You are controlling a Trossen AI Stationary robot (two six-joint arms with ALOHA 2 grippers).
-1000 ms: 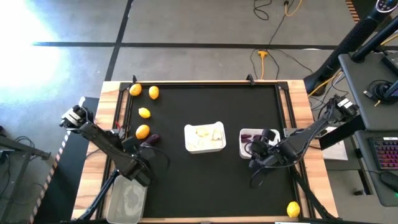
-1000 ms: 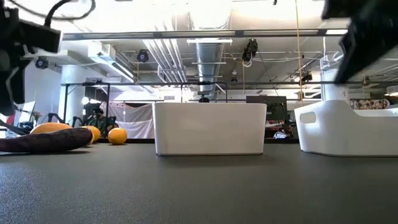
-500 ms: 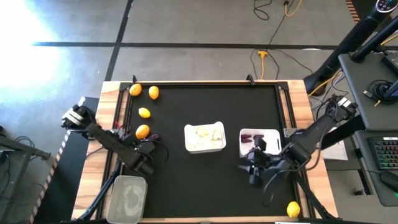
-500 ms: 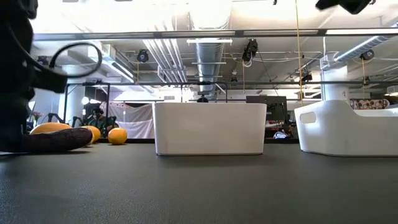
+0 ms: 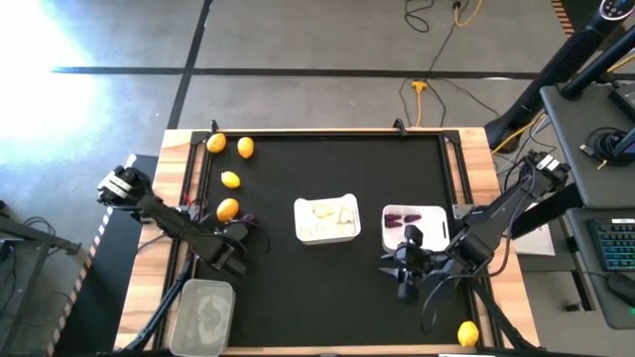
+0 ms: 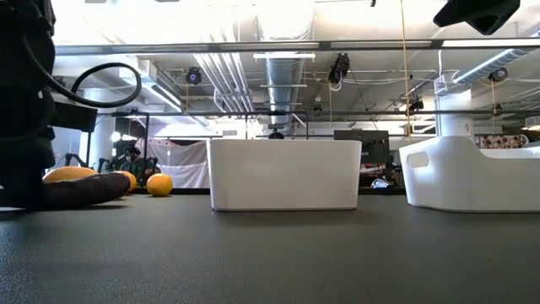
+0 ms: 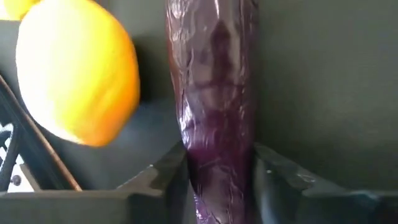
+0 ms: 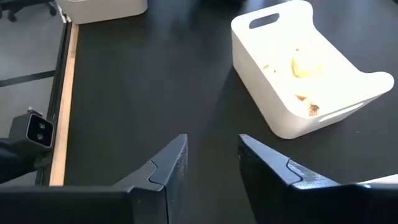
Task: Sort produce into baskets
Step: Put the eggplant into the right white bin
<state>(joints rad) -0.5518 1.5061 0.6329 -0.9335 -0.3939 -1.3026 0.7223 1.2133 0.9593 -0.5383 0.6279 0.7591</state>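
A dark purple vegetable (image 7: 214, 93) lies on the black mat at the table's left, beside a yellow lemon (image 7: 78, 71). My left gripper (image 5: 236, 241) is low over the mat and shut on this vegetable, which also shows in the low view (image 6: 84, 189). My right gripper (image 5: 402, 270) is open and empty over the mat, just near of the right white tray (image 5: 415, 226), which holds purple vegetables. The middle white tray (image 5: 326, 220) holds pale garlic-like pieces. Several lemons (image 5: 230, 179) lie at the far left. My left gripper pinches the purple vegetable between its two fingers (image 7: 165, 177), at the end nearest the gripper (image 7: 217, 180). The fingers come in low, slanting down from the table's left side, and lie along it. The vegetable lies on the mat, the rest of it reaching out ahead of the fingers.
A clear greyish tub (image 5: 203, 315) stands at the near left corner. One lemon (image 5: 467, 333) lies at the near right. The mat between the trays and the near edge is bare. A wooden border (image 5: 327, 131) frames the mat.
My right gripper has drawn back from over the right white tray toward the table's near edge, uncovering the purple vegetables in it. My left gripper has gone toward the far edge, down to the purple vegetable by the lemon.
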